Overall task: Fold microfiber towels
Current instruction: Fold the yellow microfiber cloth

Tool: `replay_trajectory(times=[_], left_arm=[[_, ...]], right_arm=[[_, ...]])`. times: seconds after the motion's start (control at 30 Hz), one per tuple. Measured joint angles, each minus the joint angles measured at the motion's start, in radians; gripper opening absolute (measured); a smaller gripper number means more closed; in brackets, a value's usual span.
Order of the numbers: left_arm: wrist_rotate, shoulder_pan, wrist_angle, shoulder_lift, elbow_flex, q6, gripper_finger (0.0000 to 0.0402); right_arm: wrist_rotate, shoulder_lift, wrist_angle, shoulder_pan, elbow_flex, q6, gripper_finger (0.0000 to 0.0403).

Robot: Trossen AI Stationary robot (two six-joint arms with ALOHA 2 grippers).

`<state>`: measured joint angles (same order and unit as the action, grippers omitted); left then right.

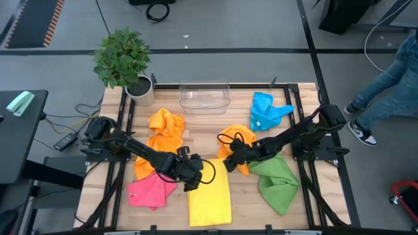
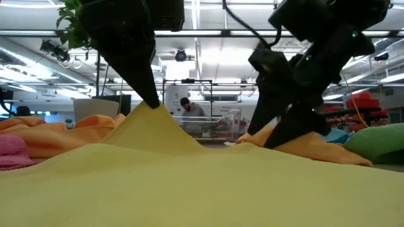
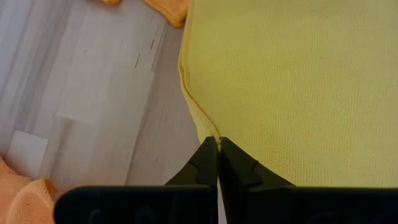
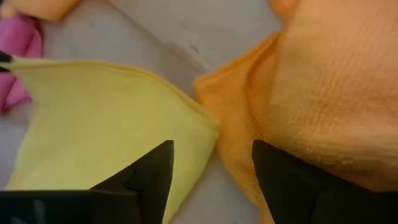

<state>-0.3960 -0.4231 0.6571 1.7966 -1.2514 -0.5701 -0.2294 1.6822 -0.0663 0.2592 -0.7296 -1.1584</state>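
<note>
A yellow towel (image 1: 210,196) lies spread at the table's near middle. My left gripper (image 1: 194,179) is shut on it close to its far left corner, where the low view shows the cloth raised into a peak (image 2: 153,113). My right gripper (image 4: 211,177) stands open just over the towel's far right corner (image 4: 202,124). One of its fingers is over the yellow cloth and the other over a bunched orange towel (image 4: 317,93). Whether they touch either cloth cannot be told. Pink (image 1: 151,190), green (image 1: 277,181), blue (image 1: 266,111) and orange (image 1: 164,124) towels lie around. My left gripper pinches the yellow towel's hemmed left edge (image 3: 210,130) between its two fingers, close to the far left corner. The fingers come slanting down from the table's left. That spot is lifted into a peak while the rest of the towel lies on the table.
A clear plastic bin (image 1: 204,96) stands at the far middle and a potted plant (image 1: 124,62) at the far left corner. A person's legs (image 1: 385,91) show beyond the table's right side. Bare wood (image 1: 202,140) shows between the orange towels.
</note>
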Motion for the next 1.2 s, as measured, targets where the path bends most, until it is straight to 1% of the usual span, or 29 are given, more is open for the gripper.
replay_trajectory(times=[0.1, 0.27, 0.33, 0.4, 0.57, 0.6, 0.67, 0.73, 0.93, 1.0, 1.13, 1.2], left_arm=[[0.000, 0.001, 0.000, 0.000, 0.000, -0.001, 0.0011], [0.000, 0.001, 0.000, 0.000, 0.000, -0.002, 0.0007], [0.007, 0.001, 0.001, 0.000, 0.000, -0.002, 0.0010], [0.014, 0.001, 0.009, 0.000, 0.000, -0.002, 0.0013], [0.015, 0.002, 0.063, 0.000, 0.000, -0.002, 0.0006], [0.016, 0.004, 0.068, 0.000, 0.000, 0.001, 0.0007], [0.015, 0.008, 0.075, 0.000, 0.000, 0.022, 0.0009], [0.014, 0.016, 0.081, 0.000, 0.000, 0.077, 0.0010], [0.015, 0.061, 0.125, -0.027, 0.001, 0.210, 0.0007], [0.015, 0.076, 0.139, -0.064, 0.001, 0.234, 0.0007], [0.015, 0.109, 0.142, -0.157, 0.000, 0.293, 0.0006], [0.018, 0.126, 0.145, -0.187, 0.000, 0.293, 0.0006]], right_arm=[[0.022, 0.033, -0.068, 0.007, 0.000, 0.001, 0.0207], [0.014, 0.085, -0.084, 0.004, -0.026, 0.007, 0.0188], [-0.002, 0.092, -0.081, 0.005, -0.031, 0.021, 0.0171], [-0.016, 0.093, -0.072, 0.005, -0.034, 0.032, 0.0142], [-0.038, 0.051, -0.054, 0.002, -0.034, 0.103, 0.0031], [-0.047, 0.037, -0.054, 0.003, -0.034, 0.130, 0.0017], [-0.069, 0.008, -0.053, 0.003, -0.034, 0.186, 0.0010], [-0.078, -0.024, -0.053, 0.000, -0.034, 0.252, 0.0008], [-0.072, -0.084, -0.038, 0.017, -0.034, 0.460, 0.0005], [-0.072, -0.103, -0.036, 0.031, -0.034, 0.491, 0.0004], [-0.105, -0.128, -0.029, 0.040, -0.034, 0.509, 0.0003], [-0.111, -0.139, -0.027, 0.040, -0.034, 0.518, 0.0003]])
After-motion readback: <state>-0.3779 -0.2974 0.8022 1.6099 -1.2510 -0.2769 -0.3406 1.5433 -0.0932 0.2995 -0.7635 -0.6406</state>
